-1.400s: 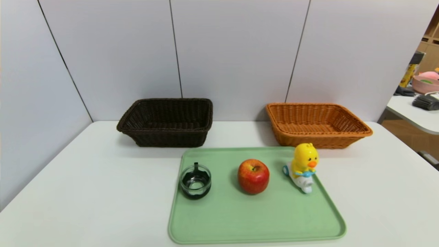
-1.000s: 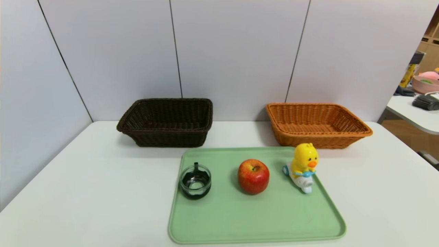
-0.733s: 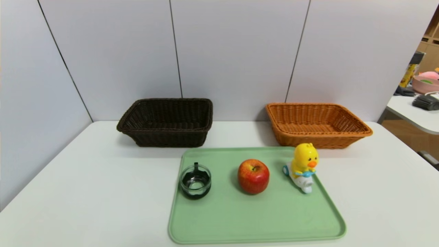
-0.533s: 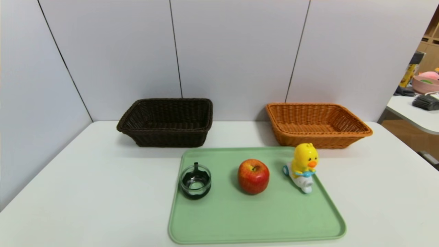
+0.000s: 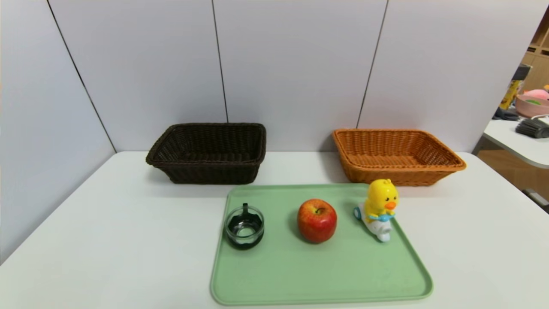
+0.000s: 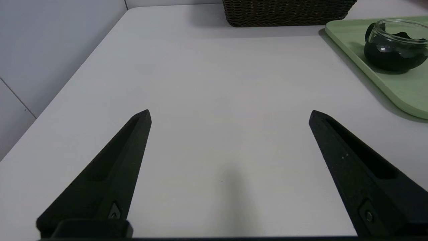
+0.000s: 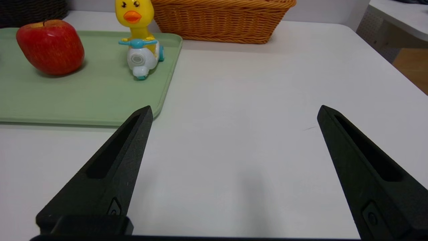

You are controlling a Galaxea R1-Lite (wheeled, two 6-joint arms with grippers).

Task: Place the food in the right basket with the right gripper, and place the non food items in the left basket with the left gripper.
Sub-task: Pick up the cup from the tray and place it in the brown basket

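"How are your claws standing?"

"Both spread wide with nothing between the fingers: my left gripper [image 6: 230, 110] over the white table [image 6: 217, 83] left of the tray, my right gripper [image 7: 236, 106] out past its right side."

"Anything just changed?"

"Nothing I can see; the head view matches the moment before. So all the sorting is left to do."

"And the arms' pose?"

"Both reach forward, outside the head view."

"The items?"

"On the green tray [image 5: 321, 274], the glass cup [image 5: 245, 227] sits left, the red apple [image 5: 317, 221] mid-tray, the duck on a scooter [image 5: 381, 206] right. Behind stand the dark brown wicker basket [image 5: 212, 171], left, and the orange wicker basket [image 5: 399, 175], right. I'd judge the duck the longest carry for my left."
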